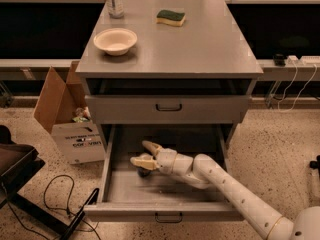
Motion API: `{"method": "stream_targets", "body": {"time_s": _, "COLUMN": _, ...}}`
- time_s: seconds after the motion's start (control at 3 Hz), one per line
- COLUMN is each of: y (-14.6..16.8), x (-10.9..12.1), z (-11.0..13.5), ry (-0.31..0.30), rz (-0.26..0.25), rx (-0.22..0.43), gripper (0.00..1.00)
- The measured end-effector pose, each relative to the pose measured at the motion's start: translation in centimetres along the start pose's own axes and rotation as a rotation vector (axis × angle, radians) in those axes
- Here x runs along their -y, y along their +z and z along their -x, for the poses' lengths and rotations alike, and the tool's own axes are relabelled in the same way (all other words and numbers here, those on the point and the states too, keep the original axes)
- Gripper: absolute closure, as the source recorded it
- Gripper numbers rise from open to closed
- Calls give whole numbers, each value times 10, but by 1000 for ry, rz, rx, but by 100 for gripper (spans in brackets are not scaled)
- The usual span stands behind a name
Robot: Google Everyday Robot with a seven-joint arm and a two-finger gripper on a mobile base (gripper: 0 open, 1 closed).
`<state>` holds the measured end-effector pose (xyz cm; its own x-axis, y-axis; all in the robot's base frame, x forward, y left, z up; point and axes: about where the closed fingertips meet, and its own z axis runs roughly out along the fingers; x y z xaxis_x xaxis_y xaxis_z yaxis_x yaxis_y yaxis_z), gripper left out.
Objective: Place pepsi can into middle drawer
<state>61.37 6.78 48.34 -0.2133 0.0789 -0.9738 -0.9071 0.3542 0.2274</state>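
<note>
The middle drawer [125, 191] is pulled out wide, showing its flat grey floor and a small dark handle at its front edge. My gripper [140, 152] reaches into it from the right, low over the left part of the floor, with its two pale fingers spread apart. The pepsi can [145, 172] shows only as a small dark shape on the drawer floor, just under and in front of the lower finger [141, 161]. Most of the can is hidden by the gripper, and no logo shows.
The closed handled drawer front [168, 108] sits directly above the open drawer. On the cabinet top are a white bowl [115, 40], a yellow-green sponge [170, 17] and a clear bottle [114, 0]. An open cardboard box [70, 121] stands left of the cabinet, with cables and a dark frame on the floor.
</note>
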Motion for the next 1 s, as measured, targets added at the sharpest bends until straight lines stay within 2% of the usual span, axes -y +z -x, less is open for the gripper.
{"method": "stream_targets", "body": {"time_s": 0.67, "y": 3, "x": -3, "z": 2, "ry": -3, "rz": 19, "rx": 5, "gripper": 0}}
{"method": "stream_targets", "body": {"time_s": 1.0, "y": 9, "x": -9, "z": 5, "ry": -10, "rz": 57, "rx": 12, "gripper": 0}}
